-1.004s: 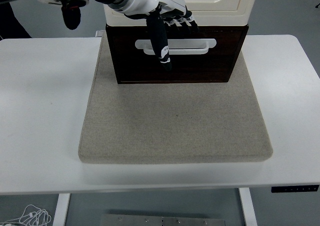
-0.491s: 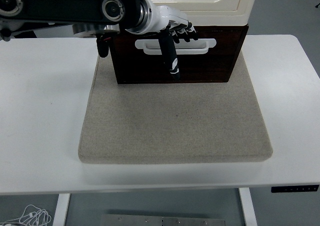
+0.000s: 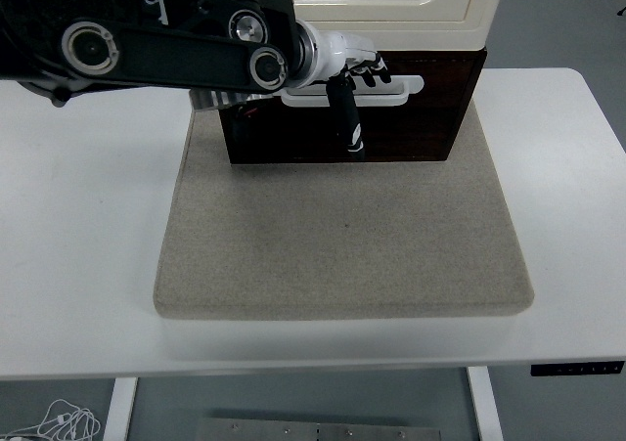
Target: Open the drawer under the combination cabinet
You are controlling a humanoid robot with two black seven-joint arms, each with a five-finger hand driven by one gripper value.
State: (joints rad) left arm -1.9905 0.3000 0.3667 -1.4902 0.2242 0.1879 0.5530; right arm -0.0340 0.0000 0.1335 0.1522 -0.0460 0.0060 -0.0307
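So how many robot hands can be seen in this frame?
1. The left hand is at the white handle on the dark drawer under the cream cabinet. The right hand is out of view.

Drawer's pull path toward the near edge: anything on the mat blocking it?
Nothing visible. The grey mat in front of the dark drawer is bare to the table's near edge. The left hand is at the white handle.
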